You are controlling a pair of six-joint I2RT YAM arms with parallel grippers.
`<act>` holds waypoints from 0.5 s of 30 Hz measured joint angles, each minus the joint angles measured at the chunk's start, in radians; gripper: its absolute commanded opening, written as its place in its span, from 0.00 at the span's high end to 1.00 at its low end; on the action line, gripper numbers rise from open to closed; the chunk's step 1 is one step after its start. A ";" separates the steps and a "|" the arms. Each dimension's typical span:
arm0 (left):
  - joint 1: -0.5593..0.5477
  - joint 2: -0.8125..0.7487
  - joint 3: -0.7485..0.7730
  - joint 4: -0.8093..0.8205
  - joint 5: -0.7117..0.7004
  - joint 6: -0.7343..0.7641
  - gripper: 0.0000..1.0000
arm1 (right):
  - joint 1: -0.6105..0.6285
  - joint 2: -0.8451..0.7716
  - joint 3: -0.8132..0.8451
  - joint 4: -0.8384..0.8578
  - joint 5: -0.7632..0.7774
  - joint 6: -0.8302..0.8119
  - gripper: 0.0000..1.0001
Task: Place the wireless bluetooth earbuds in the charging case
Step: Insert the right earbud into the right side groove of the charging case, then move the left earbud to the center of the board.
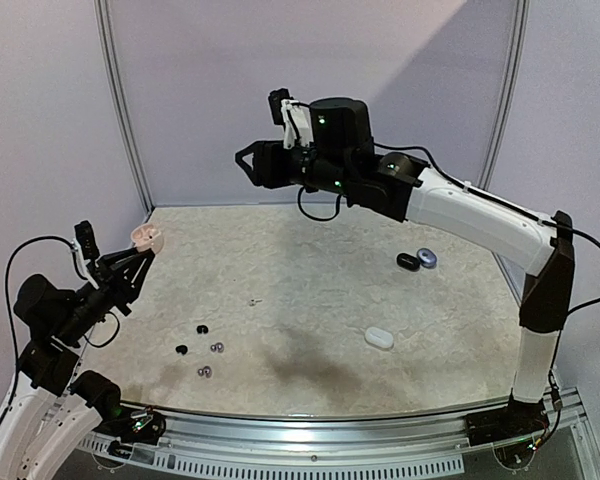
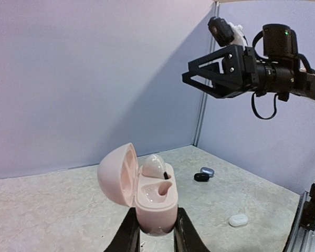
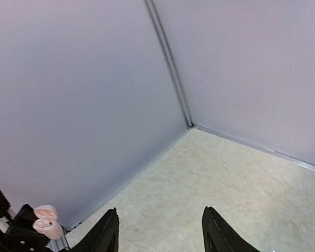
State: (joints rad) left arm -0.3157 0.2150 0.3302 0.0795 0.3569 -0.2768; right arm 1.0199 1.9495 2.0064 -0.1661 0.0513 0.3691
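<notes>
My left gripper (image 2: 156,231) is shut on an open pink charging case (image 2: 156,202) and holds it up above the table's left side (image 1: 147,238). One pale earbud (image 2: 153,165) sits in the case's far slot. The near slot (image 2: 165,189) is empty. My right gripper (image 1: 246,160) is open and empty, raised high over the back of the table and pointing left; it also shows in the right wrist view (image 3: 160,212). Loose earbuds lie on the table at front left: two black (image 1: 202,328) (image 1: 182,350) and two grey-lavender (image 1: 217,347) (image 1: 205,371).
A black case (image 1: 408,261) and a blue-lavender case (image 1: 427,257) lie together at the right. A white case (image 1: 379,338) lies at the front right. A tiny speck (image 1: 252,300) lies mid-table. Purple walls close the back and sides.
</notes>
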 measured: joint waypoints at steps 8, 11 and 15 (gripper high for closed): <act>0.061 -0.029 -0.003 -0.040 -0.052 0.065 1.00 | -0.017 0.360 0.366 -0.299 -0.023 -0.114 0.19; 0.082 -0.043 -0.012 -0.038 -0.044 0.093 1.00 | -0.017 0.515 0.410 -0.381 -0.113 -0.227 0.18; 0.109 -0.059 -0.021 -0.034 -0.024 0.124 1.00 | -0.016 0.641 0.408 -0.470 -0.190 -0.343 0.19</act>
State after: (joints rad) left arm -0.2062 0.1562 0.3092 0.0460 0.3328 -0.1528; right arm 1.0035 2.5908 2.4145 -0.6357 -0.1383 0.0257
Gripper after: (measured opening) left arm 0.182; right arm 0.814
